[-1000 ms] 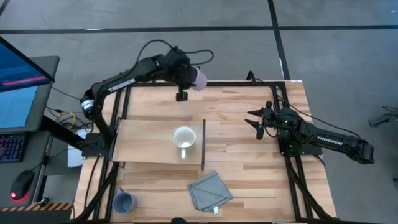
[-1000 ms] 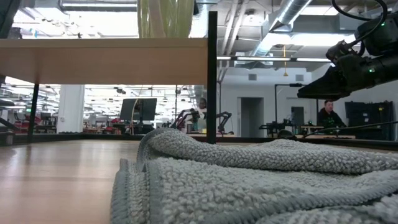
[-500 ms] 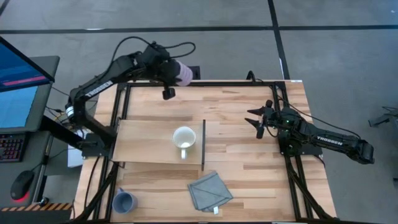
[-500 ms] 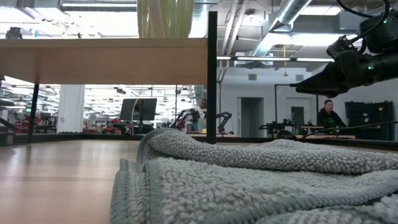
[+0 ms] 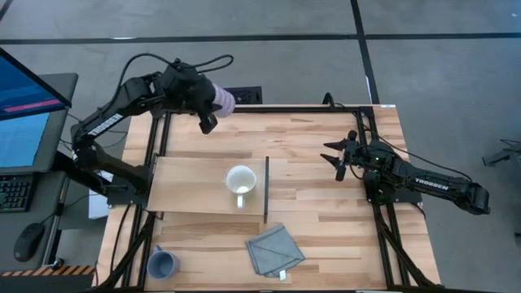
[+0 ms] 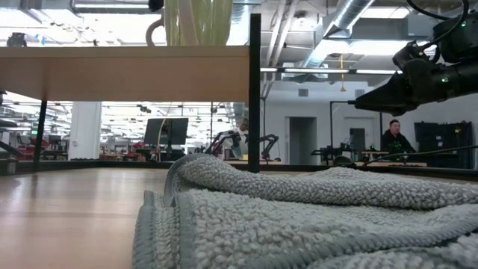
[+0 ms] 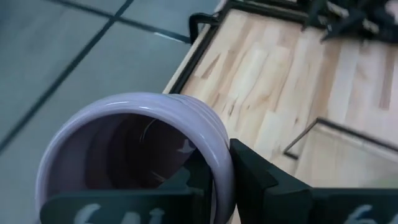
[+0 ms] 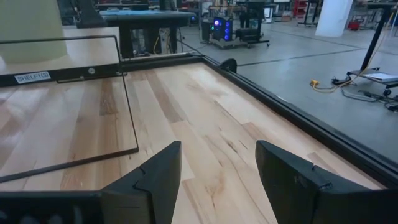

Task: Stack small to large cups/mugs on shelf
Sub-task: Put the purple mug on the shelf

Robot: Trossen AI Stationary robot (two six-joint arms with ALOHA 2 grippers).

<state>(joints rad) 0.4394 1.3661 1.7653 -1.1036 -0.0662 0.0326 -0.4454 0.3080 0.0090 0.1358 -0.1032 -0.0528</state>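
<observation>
My left gripper (image 5: 212, 112) is shut on the purple mug (image 5: 221, 101) and holds it in the air over the table's far edge, left of the middle. The mug also shows in the left wrist view (image 7: 124, 155). The white mug (image 5: 241, 181) stands upright on the shelf board (image 5: 187, 187), next to its dark upright panel (image 5: 267, 189). The blue-grey mug (image 5: 163, 263) stands on the tabletop at the near left corner. My right gripper (image 5: 338, 159) is open and empty above the table, right of the shelf. My left gripper pinches the purple mug's wall at the rim (image 7: 219, 163), with one finger (image 7: 186, 180) inside the mug and the other (image 7: 255, 177) outside. The mug is lifted clear of the table and tipped on its side, its mouth toward the wrist.
A grey-blue cloth (image 5: 274, 250) lies crumpled on the tabletop near the front edge, just near of the shelf's panel, and fills the low view's foreground (image 6: 314, 217). A black frame (image 5: 326, 108) runs along the table's edges. Bare tabletop (image 5: 317, 220) lies right of the shelf.
My left gripper has carried the purple mug along the table's far edge toward the left edge and kept it lifted clear.
</observation>
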